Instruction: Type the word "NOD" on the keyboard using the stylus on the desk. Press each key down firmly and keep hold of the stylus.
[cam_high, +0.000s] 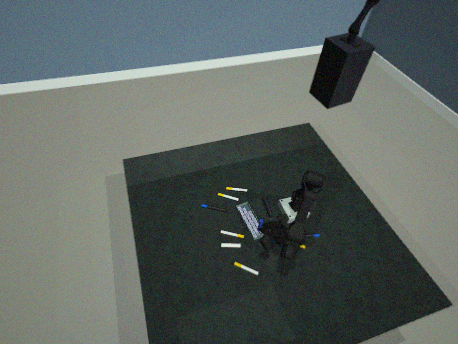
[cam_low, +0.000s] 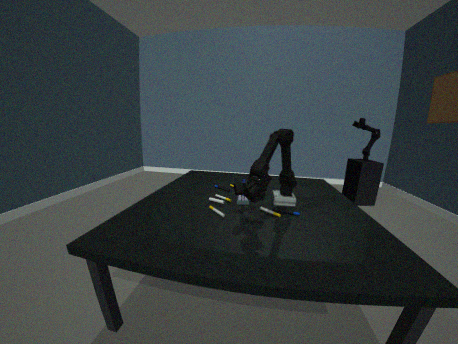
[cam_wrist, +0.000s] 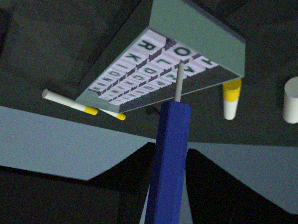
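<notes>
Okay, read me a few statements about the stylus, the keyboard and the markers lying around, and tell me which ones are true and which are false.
1. The gripper is shut on the blue stylus. True.
2. The stylus tip is over the keyboard keys. True.
3. The keyboard lies on the floor. False: it lies on the table.
4. Several yellow-tipped markers lie on the table around the keyboard. True.
5. The stylus body is red. False: it is blue with a grey tip.
6. The arm is folded away from the keyboard. False: it reaches down over it.
</notes>
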